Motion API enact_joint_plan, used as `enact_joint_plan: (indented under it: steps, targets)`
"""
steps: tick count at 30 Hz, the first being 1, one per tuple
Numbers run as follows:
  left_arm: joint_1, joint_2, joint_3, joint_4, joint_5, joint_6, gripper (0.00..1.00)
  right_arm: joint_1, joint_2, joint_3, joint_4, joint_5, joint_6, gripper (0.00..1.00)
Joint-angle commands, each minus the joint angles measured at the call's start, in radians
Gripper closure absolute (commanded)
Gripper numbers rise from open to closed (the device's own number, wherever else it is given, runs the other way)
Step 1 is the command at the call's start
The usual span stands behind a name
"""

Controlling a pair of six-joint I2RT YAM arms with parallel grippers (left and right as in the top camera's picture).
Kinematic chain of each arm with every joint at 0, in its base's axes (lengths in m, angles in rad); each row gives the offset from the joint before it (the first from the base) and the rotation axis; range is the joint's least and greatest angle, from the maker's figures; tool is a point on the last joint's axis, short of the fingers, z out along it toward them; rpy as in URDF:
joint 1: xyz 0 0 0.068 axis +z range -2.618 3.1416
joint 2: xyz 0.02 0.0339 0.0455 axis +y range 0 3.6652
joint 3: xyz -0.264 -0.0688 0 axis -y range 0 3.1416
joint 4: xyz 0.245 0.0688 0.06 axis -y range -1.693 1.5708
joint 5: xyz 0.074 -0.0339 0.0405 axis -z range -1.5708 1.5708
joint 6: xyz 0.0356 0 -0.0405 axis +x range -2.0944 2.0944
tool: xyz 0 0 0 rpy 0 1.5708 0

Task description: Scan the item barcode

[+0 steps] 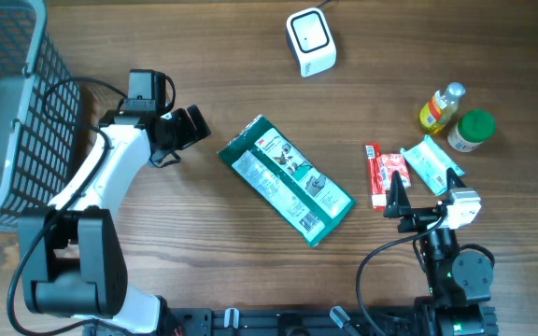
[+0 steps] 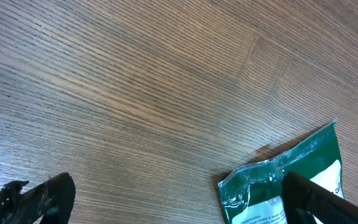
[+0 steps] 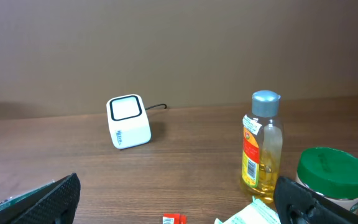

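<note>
While our left hand point(image 1: 191, 135) and right hand point(image 1: 425, 187) hang released, we risk skidding the flat green pouch point(image 1: 286, 179) when pinching.

The overhead camera looks straight down on the table point(image 1: 250, 56). My left wrist camera is close above the green packet point(image 2: 309, 155). My right one faces level toward the scanner point(image 3: 128, 121). Overhead shows both.
</note>
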Motion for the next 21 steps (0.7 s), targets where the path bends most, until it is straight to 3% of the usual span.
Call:
enact_joint_plan:
  steps: [1, 6, 12, 14, 21]
  targets:
    - [0.004, -0.028, -0.006, 0.003, -0.01, 0.005, 0.0, 0.003, -0.01, -0.001, 0.002, 0.014, -0.01, 0.0]
    - [0.004, -0.256, -0.006, 0.003, -0.023, 0.009, 0.0, 0.003, -0.01, -0.001, 0.002, 0.014, -0.01, 0.0]
    - [0.004, -0.751, -0.007, -0.014, -0.095, 0.013, 0.0, 0.003, -0.01, -0.001, 0.002, 0.014, -0.01, 0.0]
    - [0.004, -1.001, -0.007, -0.098, -0.154, 0.013, 0.0, 0.003, -0.01, -0.001, 0.002, 0.014, -0.01, 0.0]
    - [0.011, -1.341, -0.05, -0.289, -0.222, 0.012, 0.0, 0.003, -0.01, -0.001, 0.002, 0.014, -0.01, 0.0]
